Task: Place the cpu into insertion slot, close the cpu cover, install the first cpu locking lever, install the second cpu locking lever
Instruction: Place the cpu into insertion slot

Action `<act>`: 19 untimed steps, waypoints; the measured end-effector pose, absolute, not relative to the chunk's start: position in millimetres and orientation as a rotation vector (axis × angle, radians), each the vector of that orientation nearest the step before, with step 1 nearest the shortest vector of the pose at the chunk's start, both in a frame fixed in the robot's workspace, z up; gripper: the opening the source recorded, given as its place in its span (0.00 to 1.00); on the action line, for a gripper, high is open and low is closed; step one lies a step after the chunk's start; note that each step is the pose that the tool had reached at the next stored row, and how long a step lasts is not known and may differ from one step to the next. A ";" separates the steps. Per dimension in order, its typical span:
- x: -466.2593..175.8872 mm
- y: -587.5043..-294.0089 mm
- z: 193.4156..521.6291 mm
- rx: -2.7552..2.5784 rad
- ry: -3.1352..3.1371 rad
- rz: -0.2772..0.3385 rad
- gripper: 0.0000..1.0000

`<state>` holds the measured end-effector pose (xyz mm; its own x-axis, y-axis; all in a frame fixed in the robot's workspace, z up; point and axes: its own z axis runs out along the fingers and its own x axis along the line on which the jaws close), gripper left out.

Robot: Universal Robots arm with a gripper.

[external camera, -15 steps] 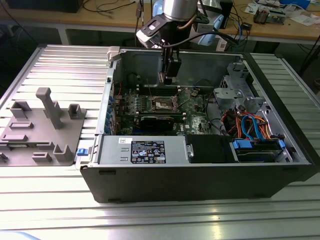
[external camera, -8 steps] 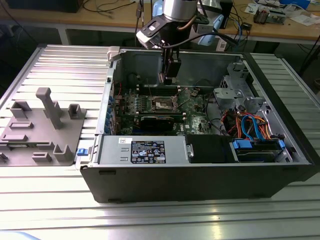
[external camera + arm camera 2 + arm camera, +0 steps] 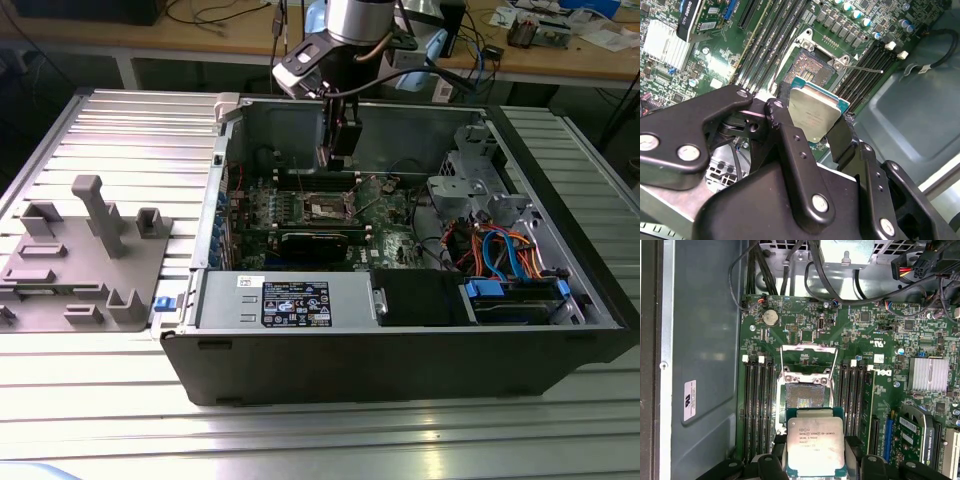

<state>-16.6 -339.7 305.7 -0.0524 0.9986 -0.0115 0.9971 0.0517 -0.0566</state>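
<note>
Jaws pinch the cpu [image 3: 815,447] between them (insertion slot [image 3: 802,396] lies open)

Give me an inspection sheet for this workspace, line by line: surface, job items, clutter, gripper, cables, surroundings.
Surface: ribbed metal table carrying an open computer case.
Job's things: cpu held near the insertion slot, not seated; the slot is bare; cpu cover raised off it.
Clutter: grey fixture on the table, at the exterior view's left.
Gripper: gripper shut on the cpu's edges.
Cables: blue and orange cables inside the case; black cables by the motherboard.
Surroundings: wooden workbench behind.
</note>
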 end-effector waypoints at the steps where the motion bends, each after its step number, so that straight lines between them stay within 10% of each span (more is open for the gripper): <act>1: -16.6 -339.7 305.5 -2.141 -2.256 0.076 0.54; 19: -16.6 -339.7 300.7 -2.141 -2.256 0.076 0.54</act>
<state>-16.6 -339.7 300.7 -0.0524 0.9986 -0.0112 0.9971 0.0517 -0.0566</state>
